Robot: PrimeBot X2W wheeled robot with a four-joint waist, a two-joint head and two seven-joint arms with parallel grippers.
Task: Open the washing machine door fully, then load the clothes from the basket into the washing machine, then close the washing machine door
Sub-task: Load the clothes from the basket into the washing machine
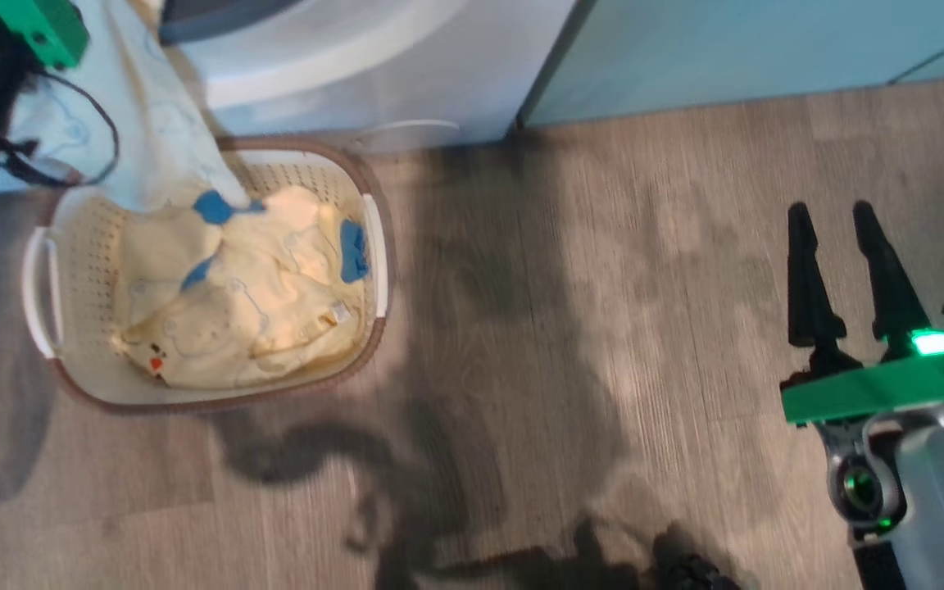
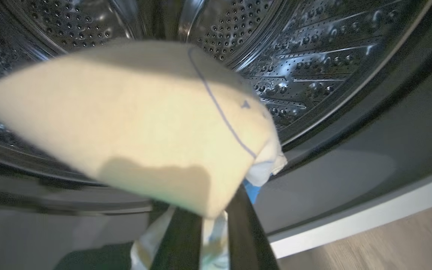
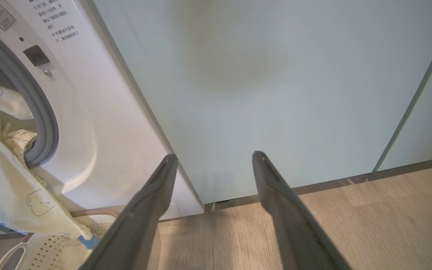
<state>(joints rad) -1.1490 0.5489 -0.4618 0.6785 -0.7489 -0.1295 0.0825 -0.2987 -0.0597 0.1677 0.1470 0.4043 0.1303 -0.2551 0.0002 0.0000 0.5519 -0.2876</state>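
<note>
While one yellow garment (image 2: 133,123) is being pinched by the left gripper (image 2: 210,225) at the washing machine (image 3: 99,123) drum (image 2: 313,56) mouth, its tail is being left trailing into the basket (image 1: 375,246); deeper reach is being called for before release, and the right gripper (image 1: 831,211) is being held spread, idle.

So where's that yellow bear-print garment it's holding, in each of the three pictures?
Head view: bear-print garment upper left, rising from the basket.
Left wrist view: bear-print garment centre, in front of the drum.
Right wrist view: bear-print garment lower left, hanging out of the door opening.
Shared landmark: the white washing machine.
</note>
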